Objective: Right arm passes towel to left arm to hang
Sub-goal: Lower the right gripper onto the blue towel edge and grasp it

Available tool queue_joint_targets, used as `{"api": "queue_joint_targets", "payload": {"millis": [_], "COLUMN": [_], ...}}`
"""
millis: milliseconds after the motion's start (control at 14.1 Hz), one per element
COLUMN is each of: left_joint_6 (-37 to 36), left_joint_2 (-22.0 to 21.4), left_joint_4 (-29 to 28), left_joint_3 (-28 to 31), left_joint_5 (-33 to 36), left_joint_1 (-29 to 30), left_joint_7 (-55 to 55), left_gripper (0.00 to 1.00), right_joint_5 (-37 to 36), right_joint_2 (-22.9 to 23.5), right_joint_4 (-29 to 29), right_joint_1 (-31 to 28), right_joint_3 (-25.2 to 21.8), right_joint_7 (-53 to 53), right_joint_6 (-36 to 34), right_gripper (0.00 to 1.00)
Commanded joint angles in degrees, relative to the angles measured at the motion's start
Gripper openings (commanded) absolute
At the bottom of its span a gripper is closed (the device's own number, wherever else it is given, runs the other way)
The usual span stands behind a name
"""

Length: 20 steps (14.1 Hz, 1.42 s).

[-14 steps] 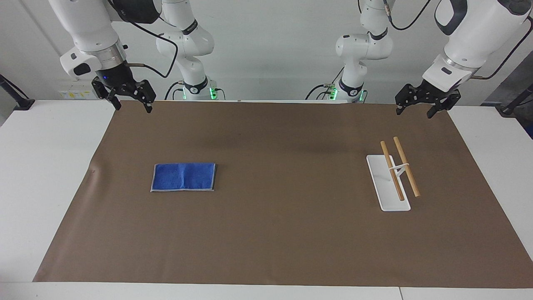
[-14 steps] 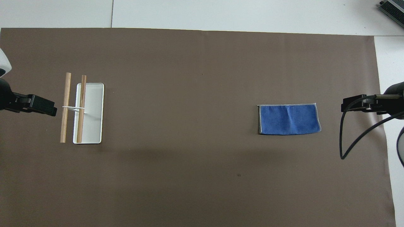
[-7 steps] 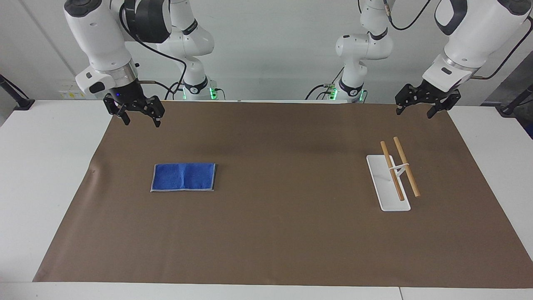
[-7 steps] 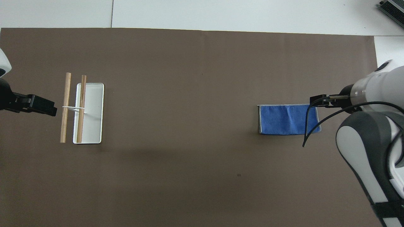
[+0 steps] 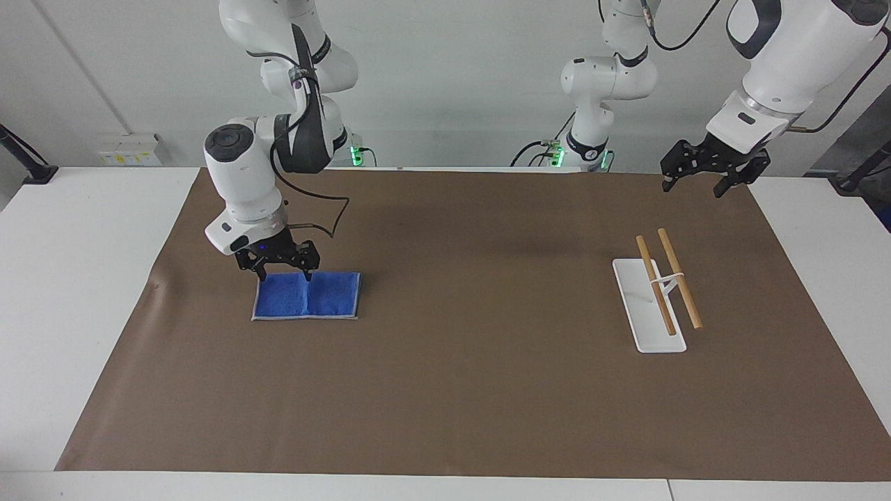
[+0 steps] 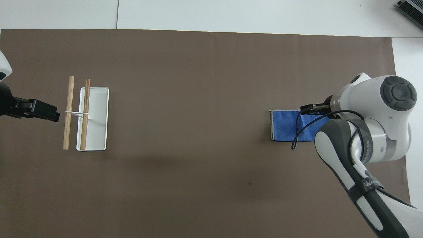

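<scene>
Toward the right arm's end of the brown mat (image 5: 445, 390), the blue towel (image 5: 317, 299) lies flat, and the right gripper (image 5: 278, 268) hangs just above its middle, jaws spread wide. Step 1, the pickup, is in hand; next comes lowering and pinching the towel. Over the mat's corner near the 2-rod towel rack (image 5: 658, 306), the left gripper (image 5: 699, 182) waits, jaws apart.

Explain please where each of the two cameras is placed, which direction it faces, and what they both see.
Facing view: high across the table, facing the robots; shows both arms in part, the right gripper at the towel, the left gripper waiting in the air.
Overhead view: high above the robots' end, looking steeply down; shows the right arm's wrist and the left gripper's tip.
Shared: towel, brown mat and rack, half a turn apart.
</scene>
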Motion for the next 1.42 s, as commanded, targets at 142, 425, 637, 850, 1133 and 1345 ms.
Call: {"api": "queue_joint_targets", "payload": {"millis": [142,425,637,850,1133,1345], "left_joint_6": [-0.26,-0.26,-0.26,-0.96,-2.37,-2.02], "left_joint_2": [-1.41,-1.41,-1.41,-1.41,-2.03,-1.94], "left_joint_4": [-1.52,-1.52,-1.52,-1.52,-1.96,-1.87], "left_joint_3": [-0.24,-0.24,-0.24,-0.24,-0.33,-0.33], "left_joint_5": [-0.2,-0.2,-0.2,-0.2,-0.2,-0.11], "left_joint_1": [0.46,0.46,0.46,0.46,0.36,0.37], "left_joint_7": [-0.52,-0.52,-0.52,-0.43,-0.61,-0.52], "left_gripper": [1.0,1.0,1.0,1.0,1.0,1.0], "right_joint_5": [4.18,4.27,4.36,6.46,7.0,7.0], "right_joint_2": [0.09,2.55,4.57,5.02,5.19,5.11], "right_joint_4": [-7.44,-8.32,-8.32,-8.59,-9.64,-10.52], "right_joint_1": [-0.16,0.02,0.02,0.02,0.1,0.1], "right_joint_3": [0.24,0.15,0.24,0.24,0.24,0.23], "right_joint_7": [-1.36,-5.22,-4.88,-4.96,-5.84,-5.85], "right_joint_6": [8.55,10.58,13.4,13.49,14.98,15.86], "right_gripper": [1.0,1.0,1.0,1.0,0.86,0.64]}}
